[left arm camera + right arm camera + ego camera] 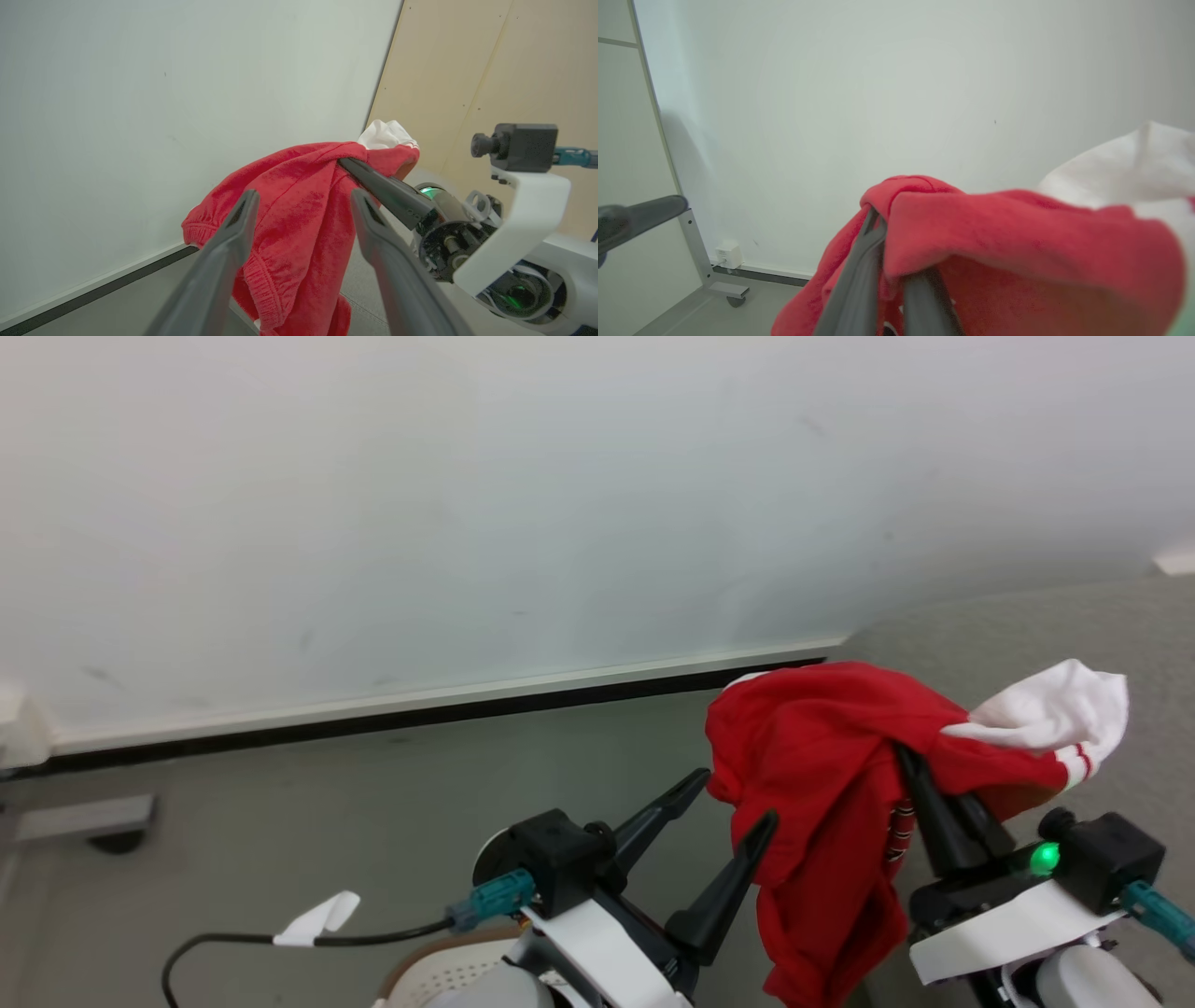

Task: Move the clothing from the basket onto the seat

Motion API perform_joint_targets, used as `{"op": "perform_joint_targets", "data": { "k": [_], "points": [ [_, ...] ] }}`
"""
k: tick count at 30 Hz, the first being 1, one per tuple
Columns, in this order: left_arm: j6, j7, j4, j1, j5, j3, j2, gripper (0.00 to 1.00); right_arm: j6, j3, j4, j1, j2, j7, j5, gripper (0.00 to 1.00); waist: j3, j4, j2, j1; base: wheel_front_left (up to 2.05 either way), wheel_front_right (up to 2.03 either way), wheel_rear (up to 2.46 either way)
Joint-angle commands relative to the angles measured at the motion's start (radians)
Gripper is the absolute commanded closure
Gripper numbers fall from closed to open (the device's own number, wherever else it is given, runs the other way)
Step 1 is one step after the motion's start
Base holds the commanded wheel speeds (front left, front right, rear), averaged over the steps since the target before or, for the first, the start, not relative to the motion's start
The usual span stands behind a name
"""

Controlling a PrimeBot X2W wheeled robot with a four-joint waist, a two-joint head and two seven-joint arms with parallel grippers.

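The clothing [822, 775] is up in the air, clear of the basket [439, 971], whose brown rim and holed white wall sit at the bottom edge of the head view, low on the robot's left. The right hand [904, 756] carries it: its 2 dark fingers are pressed together on a bunched fold near the top of the red fabric. From that pinch the garment's long axis runs straight down, with most of the red cloth hanging below and to the left of the fingers. A white cuff with thin red stripes flops over to the right.

The left hand [734, 800] is spread wide and holds nothing. Its fingers point at the left flank of the hanging cloth. 1 fingertip may be brushing the fabric, though the head view does not settle that.

The seat [1008, 635] lies to the robot's right and beyond, a grey upholstered mass behind and beside the white cuff. So the holding hand is the nearer of the 2 to the goal, and the garment already hangs at the seat's near edge. By my reading, the carry calls for a move rightward and forward, far enough that the long trailing tail clears the seat's rounded edge rather than sliding off toward the floor.
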Motion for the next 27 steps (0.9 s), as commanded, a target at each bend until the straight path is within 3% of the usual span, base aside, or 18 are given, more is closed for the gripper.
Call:
{"op": "perform_joint_targets", "data": {
  "k": [1,13,21,27],
  "points": [
    [0.0,-0.008,0.006,0.001,0.018,-0.004,0.006,0.0,-0.002,-0.019,-0.016,0.006,-0.015,-0.001,-0.008,1.0,0.018,-0.088,-0.0001,0.0,0.0,0.0,0.0],
    [-0.005,-0.038,0.056,-0.022,0.05,-0.034,0.006,0.0,-0.002,-0.091,-0.089,0.011,-0.034,-0.001,-0.02,1.0,0.068,-0.316,-0.0001,0.0,0.0,0.0,0.0],
    [-0.003,-0.044,0.08,-0.039,0.059,-0.041,0.004,0.0,-0.002,-0.112,-0.108,0.016,-0.026,-0.001,-0.015,1.0,0.094,-0.381,-0.0001,0.0,0.0,0.0,0.0],
    [-0.006,-0.04,0.091,-0.054,0.061,-0.049,0.0,0.0,-0.002,-0.128,-0.115,0.016,-0.021,-0.001,-0.013,1.0,0.107,-0.384,-0.0001,0.0,0.0,0.0,0.0]
  ]
}}
